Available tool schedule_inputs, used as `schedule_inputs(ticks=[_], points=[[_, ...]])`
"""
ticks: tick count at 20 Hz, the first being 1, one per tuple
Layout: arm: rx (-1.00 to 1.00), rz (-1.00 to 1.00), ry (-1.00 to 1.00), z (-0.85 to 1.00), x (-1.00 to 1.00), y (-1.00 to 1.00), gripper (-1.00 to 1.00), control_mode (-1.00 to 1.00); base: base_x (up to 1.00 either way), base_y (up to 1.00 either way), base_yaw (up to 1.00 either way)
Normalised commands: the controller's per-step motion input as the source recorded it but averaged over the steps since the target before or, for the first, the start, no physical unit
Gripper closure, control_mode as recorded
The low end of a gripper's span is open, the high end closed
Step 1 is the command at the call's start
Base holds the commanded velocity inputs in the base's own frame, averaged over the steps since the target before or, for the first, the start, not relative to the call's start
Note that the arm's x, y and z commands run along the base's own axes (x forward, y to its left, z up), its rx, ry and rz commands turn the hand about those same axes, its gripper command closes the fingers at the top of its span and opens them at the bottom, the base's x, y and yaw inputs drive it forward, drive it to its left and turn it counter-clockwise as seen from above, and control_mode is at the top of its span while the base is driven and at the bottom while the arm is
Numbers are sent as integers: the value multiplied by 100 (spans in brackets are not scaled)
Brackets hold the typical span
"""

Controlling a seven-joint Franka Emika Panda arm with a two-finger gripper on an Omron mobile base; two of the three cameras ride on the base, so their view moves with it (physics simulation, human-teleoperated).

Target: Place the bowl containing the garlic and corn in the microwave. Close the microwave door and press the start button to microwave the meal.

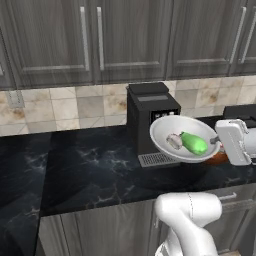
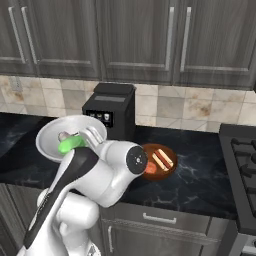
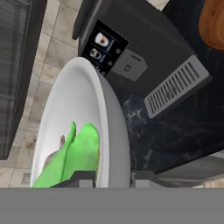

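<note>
The white-grey bowl (image 1: 169,128) hangs tilted above the black counter, in front of the coffee machine. My gripper (image 1: 218,141) is shut on its right rim. Inside lie the green corn (image 1: 194,143) and, to its left, the pale garlic (image 1: 174,141). In the right base view the bowl (image 2: 70,127) sits at the left with the corn (image 2: 71,145) and garlic (image 2: 64,135) in it, and the gripper (image 2: 93,138) clamps its edge. In the hand view the bowl's rim (image 3: 114,122) runs between my fingertips (image 3: 83,177), with the corn (image 3: 78,153) and garlic (image 3: 53,156) low in it. The microwave and its door are out of view.
A black coffee machine (image 1: 150,117) stands on the counter (image 1: 75,165) right behind the bowl. A small orange-brown bowl (image 2: 159,161) with striped contents sits on the counter to the right. A stove (image 2: 241,150) is at the far right. Grey cabinets (image 1: 125,40) hang above.
</note>
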Motion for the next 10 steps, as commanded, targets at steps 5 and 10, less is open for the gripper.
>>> schedule_inputs(ticks=[5,10], points=[[0,0,0,0,0,0,100,100,0,0,0],[0,0,0,0,0,0,100,100,-41,-10,0]])
